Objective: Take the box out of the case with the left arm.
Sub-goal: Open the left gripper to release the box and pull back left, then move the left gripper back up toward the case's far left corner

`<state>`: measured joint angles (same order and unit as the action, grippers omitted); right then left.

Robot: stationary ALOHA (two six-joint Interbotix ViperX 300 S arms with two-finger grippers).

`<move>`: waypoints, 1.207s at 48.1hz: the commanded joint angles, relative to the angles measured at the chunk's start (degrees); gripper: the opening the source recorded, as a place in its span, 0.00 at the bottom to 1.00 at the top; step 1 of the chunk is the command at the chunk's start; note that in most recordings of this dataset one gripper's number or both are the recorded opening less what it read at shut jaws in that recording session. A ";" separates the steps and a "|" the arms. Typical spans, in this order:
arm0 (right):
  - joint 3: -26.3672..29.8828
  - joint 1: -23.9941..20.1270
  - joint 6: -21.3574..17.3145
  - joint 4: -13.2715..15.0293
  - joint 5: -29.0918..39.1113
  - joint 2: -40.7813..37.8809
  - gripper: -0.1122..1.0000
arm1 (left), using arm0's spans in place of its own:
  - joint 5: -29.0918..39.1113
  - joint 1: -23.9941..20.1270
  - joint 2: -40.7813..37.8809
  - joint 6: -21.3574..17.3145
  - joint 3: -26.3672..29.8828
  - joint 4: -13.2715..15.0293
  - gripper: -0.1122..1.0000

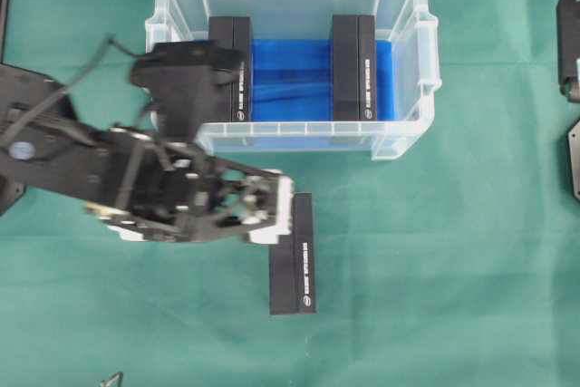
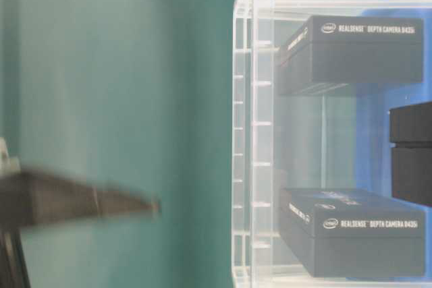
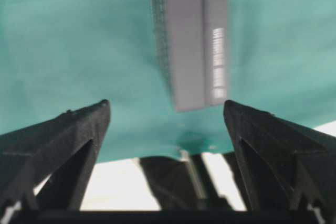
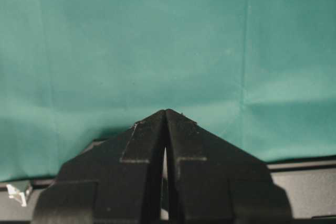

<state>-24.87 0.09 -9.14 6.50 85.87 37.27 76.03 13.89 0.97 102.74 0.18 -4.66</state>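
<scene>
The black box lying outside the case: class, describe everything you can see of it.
The black box is a long, slim rectangular carton, apparently matte cardboard, with small white lettering along one face. It lies on the green cloth in front of the case, fully outside it, lengthwise toward the case. The left tool sits open beside its near end; nothing grips it.

Green cloth-covered table (image 1: 471, 251); clear case (image 1: 399, 138), black box (image 1: 294, 256) just beside it

Three boxes (image 1: 294, 256), one case (image 1: 399, 138), two claws (image 1: 283, 210).
</scene>
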 commanded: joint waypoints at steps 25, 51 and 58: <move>0.26 0.09 0.09 3.52 0.35 0.09 0.10 | -0.26 3.52 23.91 1.93 -23.12 0.00 0.86; -0.26 0.09 0.09 3.78 0.44 0.09 0.10 | 2.02 0.79 32.34 0.53 -29.44 -0.35 0.86; -0.26 0.09 0.09 3.87 0.44 0.09 0.10 | 2.02 -3.08 32.52 -3.16 -29.36 -0.35 0.86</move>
<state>-25.75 0.18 -9.14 10.11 86.31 37.27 77.96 13.18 32.96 100.99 -29.79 -4.75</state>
